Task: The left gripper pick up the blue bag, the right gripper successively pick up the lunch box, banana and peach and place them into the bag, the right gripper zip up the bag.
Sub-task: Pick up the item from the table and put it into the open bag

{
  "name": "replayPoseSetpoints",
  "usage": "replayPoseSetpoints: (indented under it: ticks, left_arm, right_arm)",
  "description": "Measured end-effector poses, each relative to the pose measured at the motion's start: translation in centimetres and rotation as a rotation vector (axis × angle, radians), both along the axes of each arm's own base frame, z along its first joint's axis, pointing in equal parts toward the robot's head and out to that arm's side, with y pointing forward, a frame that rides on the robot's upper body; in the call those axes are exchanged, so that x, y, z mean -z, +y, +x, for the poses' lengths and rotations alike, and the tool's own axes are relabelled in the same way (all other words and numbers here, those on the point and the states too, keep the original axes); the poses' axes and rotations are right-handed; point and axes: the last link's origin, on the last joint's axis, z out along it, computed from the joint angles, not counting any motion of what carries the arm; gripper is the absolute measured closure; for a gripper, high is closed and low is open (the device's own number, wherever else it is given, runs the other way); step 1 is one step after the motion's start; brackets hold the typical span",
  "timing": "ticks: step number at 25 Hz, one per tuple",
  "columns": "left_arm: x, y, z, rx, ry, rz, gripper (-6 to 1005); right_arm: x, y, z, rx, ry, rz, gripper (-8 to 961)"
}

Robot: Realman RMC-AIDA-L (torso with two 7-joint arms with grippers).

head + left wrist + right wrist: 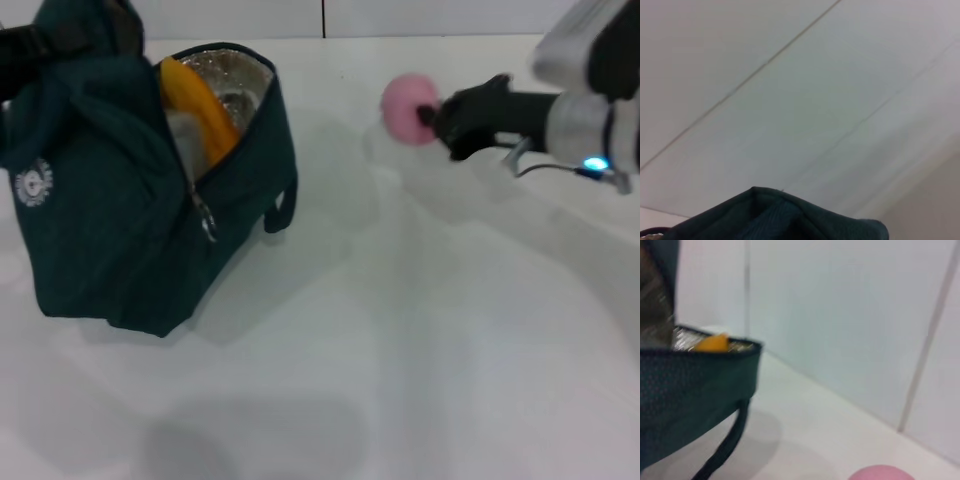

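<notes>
The blue bag (pixel 110 230) stands at the left of the white table, its mouth open and the foil lining showing. Inside it the banana (pixel 200 105) leans upright, with the pale lunch box (pixel 185 135) partly hidden beneath it. My left gripper (pixel 18 60) is at the bag's raised top flap, shut on it; the left wrist view shows mostly white wall, with bag fabric (pixel 780 217) at the bottom edge. To the right of the bag, my right gripper (pixel 432 116) is shut on the pink peach (pixel 405 108). The right wrist view catches the peach's top (pixel 881 473), the bag's rim (pixel 690 385) and the banana tip (pixel 712 343).
The bag's handle (pixel 282 205) hangs loose down its right side, and the ring zipper pull (pixel 207 222) dangles at the front. A white wall with a vertical seam (pixel 323 18) closes the back. Bare tabletop (pixel 400 350) lies between bag and right arm.
</notes>
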Motion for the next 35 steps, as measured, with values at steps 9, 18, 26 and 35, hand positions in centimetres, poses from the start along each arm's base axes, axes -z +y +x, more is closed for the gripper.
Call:
replayPoseSetpoints:
  ticks: [9, 18, 26, 35]
  left_arm:
    - [4.4, 1.4, 3.0, 0.077, -0.057, -0.132, 932]
    - [8.5, 1.7, 4.4, 0.082, -0.071, -0.216, 931]
    - [9.9, 1.1, 3.9, 0.056, -0.084, -0.22, 931]
    - [10.1, 0.7, 3.6, 0.046, -0.088, -0.217, 930]
  right_arm:
    - [-6.1, -0.9, 1.2, -0.029, 0.076, 0.119, 907]
    - [-8.7, -4.0, -1.9, -0.216, 0.296, -0.049, 883]
    - [-7.1, -5.6, -3.4, -0.295, 0.372, -0.26, 863]
    - [-3.8, -5.0, -3.6, -0.259, 0.379, -0.392, 839]
